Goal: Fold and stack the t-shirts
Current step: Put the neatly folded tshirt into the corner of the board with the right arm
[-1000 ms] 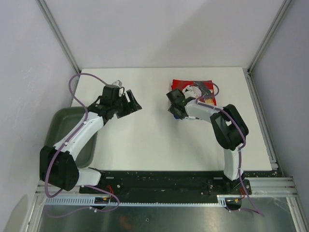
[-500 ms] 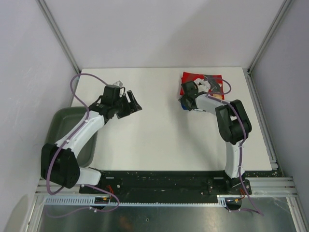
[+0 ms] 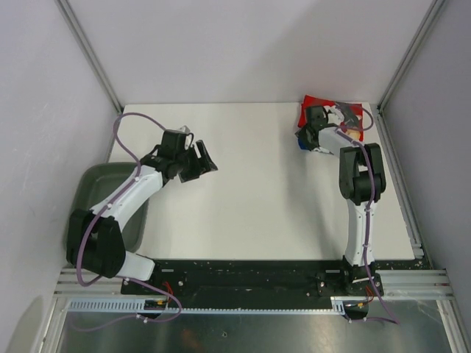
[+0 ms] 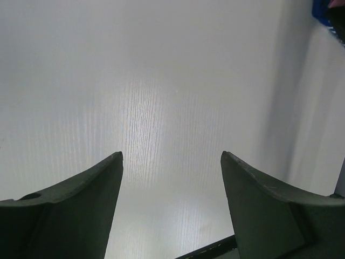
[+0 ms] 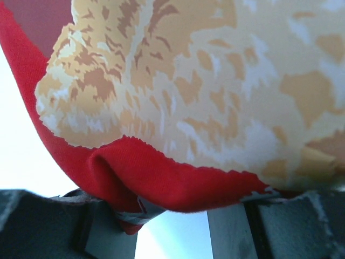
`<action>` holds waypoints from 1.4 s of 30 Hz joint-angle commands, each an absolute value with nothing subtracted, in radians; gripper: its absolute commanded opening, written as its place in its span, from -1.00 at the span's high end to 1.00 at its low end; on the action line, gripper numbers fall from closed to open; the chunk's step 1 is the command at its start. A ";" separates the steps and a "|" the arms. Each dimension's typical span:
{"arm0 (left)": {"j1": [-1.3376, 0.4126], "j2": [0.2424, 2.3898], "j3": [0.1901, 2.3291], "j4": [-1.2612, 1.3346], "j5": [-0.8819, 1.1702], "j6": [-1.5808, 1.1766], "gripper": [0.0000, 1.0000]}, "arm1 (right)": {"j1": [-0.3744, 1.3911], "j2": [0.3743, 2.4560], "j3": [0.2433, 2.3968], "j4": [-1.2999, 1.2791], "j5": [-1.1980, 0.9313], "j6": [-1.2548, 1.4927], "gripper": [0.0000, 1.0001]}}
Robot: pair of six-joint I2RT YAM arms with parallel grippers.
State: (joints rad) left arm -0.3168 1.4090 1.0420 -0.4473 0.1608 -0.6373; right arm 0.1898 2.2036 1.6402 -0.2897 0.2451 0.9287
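The red t-shirt (image 3: 312, 104) with a cartoon print lies folded at the far right corner of the table, and a blue edge (image 3: 300, 141) shows under it. My right gripper (image 3: 313, 126) sits at the near left edge of this pile, shut on the red t-shirt. In the right wrist view the red hem (image 5: 161, 178) folds down between the right gripper's (image 5: 172, 210) grey fingers (image 5: 43, 226). My left gripper (image 3: 206, 158) hovers over bare table on the left, open with nothing between its fingers (image 4: 81, 199). A blue scrap (image 4: 323, 9) shows at the top right of the left wrist view.
A grey-green tray (image 3: 92, 193) stands at the table's left edge beside the left arm. Metal frame posts (image 3: 409, 59) rise at the far corners, close to the pile. The table's right rail (image 3: 397, 184) runs just beyond the right arm.
My right gripper has moved right and away toward the far right corner, taking the folded red and blue pile with it. The left arm has barely shifted.
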 commanded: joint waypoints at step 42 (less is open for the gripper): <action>-0.307 1.329 0.993 -0.427 0.232 -0.594 -0.59 | 0.173 2.067 1.609 -0.326 0.067 0.709 0.03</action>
State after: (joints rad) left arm -0.3107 1.3827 1.0119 -0.4431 0.1986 -0.6270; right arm 0.1303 2.1887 1.6260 -0.2928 0.1017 0.7284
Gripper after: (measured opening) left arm 0.787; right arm 0.486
